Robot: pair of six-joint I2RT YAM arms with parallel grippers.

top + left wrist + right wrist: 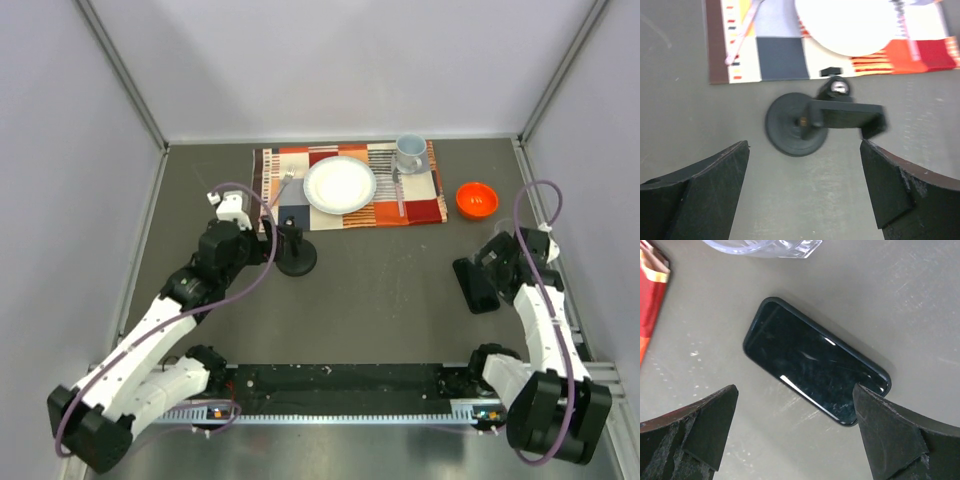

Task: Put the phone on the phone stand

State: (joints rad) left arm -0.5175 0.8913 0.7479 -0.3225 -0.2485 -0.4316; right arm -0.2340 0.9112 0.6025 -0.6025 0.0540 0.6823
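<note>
The phone lies flat on the grey table at the right, and fills the middle of the right wrist view. My right gripper hovers over it, open and empty, its right fingertip over the phone's near corner. The phone stand stands left of centre, just in front of the placemat. In the left wrist view its disc base and cradle are just ahead of my left gripper. My left gripper is open and empty, close to the stand's left.
A patterned placemat at the back holds a white plate, a cup, a fork and a knife. An orange bowl sits to its right. Enclosure walls stand on three sides.
</note>
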